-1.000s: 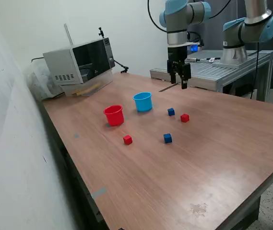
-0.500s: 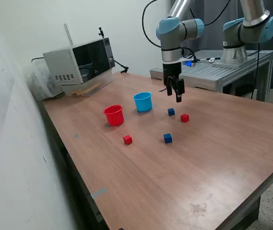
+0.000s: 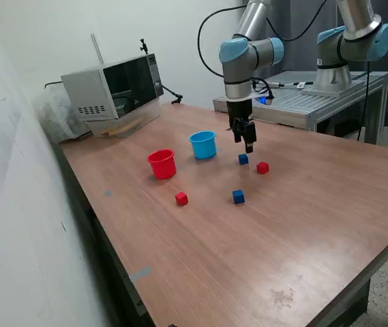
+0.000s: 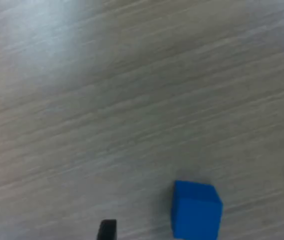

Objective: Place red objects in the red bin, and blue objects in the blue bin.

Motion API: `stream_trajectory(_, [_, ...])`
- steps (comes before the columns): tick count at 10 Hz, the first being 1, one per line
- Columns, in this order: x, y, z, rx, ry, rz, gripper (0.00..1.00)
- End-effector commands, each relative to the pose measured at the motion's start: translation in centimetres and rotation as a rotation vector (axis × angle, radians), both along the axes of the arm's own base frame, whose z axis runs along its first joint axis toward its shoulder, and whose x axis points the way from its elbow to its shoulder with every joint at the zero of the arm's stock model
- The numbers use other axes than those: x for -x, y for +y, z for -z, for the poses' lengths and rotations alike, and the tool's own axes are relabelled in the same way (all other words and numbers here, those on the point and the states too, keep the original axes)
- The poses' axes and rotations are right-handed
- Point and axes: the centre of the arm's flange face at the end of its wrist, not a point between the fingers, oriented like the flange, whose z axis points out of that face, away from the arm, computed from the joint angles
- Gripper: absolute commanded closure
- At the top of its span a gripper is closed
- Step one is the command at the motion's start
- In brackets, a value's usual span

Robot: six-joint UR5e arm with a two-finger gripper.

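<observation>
My gripper (image 3: 244, 142) hangs open and empty just above a dark blue cube (image 3: 243, 159). In the wrist view that cube (image 4: 196, 209) lies on the wood between my two dark fingertips (image 4: 107, 229), not touched. A second blue cube (image 3: 238, 196) lies nearer the table's front. One red cube (image 3: 262, 167) sits just to the exterior view's right of the first blue cube. The other red cube (image 3: 181, 198) lies in front of the red cup (image 3: 161, 163). The light blue cup (image 3: 203, 144) stands upright beside the red cup, to the exterior view's left of my gripper.
A microwave (image 3: 115, 85) stands at the table's back left corner. A second robot arm (image 3: 354, 41) stands on a metal bench (image 3: 316, 99) behind the wooden table (image 3: 262, 259). A wall runs along the exterior view's left.
My gripper has moved down and toward the exterior view's left, from over the table's back edge to just above the blue cube. The cubes and cups have not moved.
</observation>
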Motion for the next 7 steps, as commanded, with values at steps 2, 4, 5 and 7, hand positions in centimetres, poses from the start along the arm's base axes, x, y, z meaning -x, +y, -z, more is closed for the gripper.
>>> stream_trajectory(2, [0.1,0.6,1.4,-0.003,-0.021,0.009,0.0])
stream_trajectory(4, [0.1,0.6,2.2,-0.001,-0.034,0.009,0.0])
stream_trajectory(5, [0.1,0.6,2.7,0.0,-0.044,0.009,0.0])
stream_trajectory(7, [0.0,0.6,3.0,0.0,-0.049,0.009,1.0])
